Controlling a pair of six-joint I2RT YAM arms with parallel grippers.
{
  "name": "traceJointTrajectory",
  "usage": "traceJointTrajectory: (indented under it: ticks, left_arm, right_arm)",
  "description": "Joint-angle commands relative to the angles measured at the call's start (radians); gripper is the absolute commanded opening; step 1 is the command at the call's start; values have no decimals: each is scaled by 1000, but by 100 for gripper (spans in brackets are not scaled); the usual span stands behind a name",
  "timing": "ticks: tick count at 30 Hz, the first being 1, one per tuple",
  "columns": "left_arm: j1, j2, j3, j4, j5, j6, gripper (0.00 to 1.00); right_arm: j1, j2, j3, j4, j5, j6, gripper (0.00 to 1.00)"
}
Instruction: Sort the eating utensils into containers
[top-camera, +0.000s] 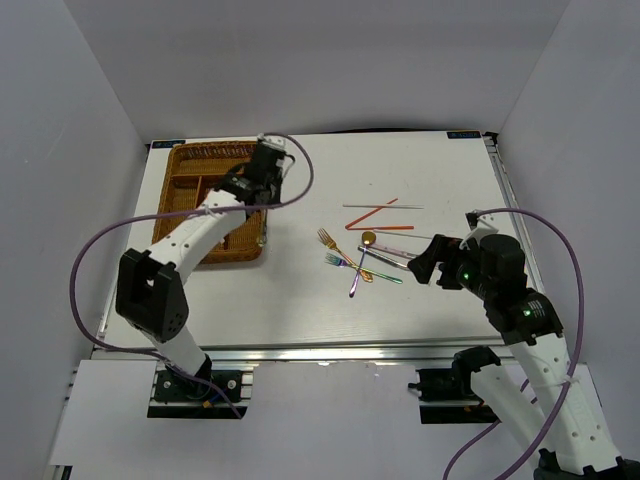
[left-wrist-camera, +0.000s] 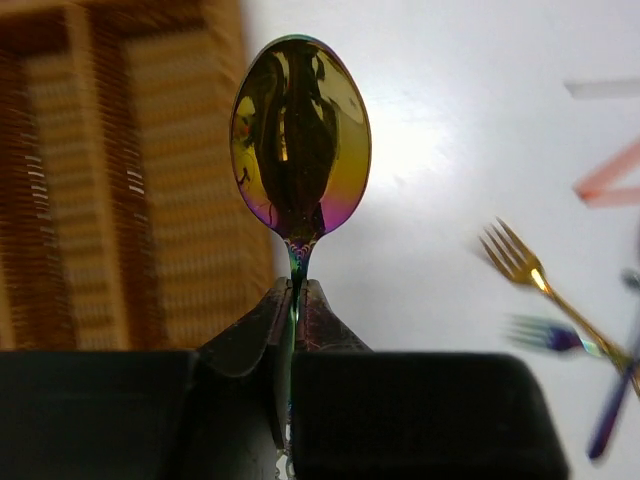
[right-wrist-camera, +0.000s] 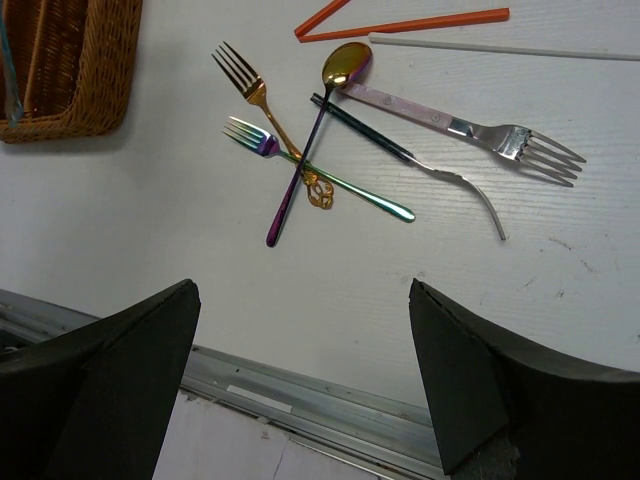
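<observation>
Between the left jaws, an iridescent purple-gold spoon (left-wrist-camera: 300, 140), bowl glossy.

White table (top-camera: 300, 300), metal rail (top-camera: 330, 352) along its near edge, pale enclosure walls (top-camera: 60, 120) at left, right and far sides

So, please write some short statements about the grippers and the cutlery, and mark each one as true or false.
1. The left gripper is shut on an iridescent spoon. True.
2. The right gripper holds a fork. False: it is open and empty.
3. The gold fork lies inside the wicker tray. False: it lies on the table, outside the tray.
4. The red chopsticks lie on the table. True.
</observation>
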Motion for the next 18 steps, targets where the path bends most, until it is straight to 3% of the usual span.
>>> traceJointTrajectory:
  ticks: [1, 4, 9, 18]
  left_arm:
    - [113, 42, 103, -38, -65, 46, 0]
    - [214, 143, 222, -72, -58, 86, 0]
    - [285, 321, 370, -126, -31, 126, 0]
    - [314, 355, 309, -80, 87, 112, 3]
  right_arm:
    - [6, 10, 54, -4, 18, -32, 89]
    - [6, 29, 69, -9, 13, -39, 89]
    - [6, 44, 84, -18, 16, -52, 89]
    - [6, 95, 61, 34, -5, -37, 89]
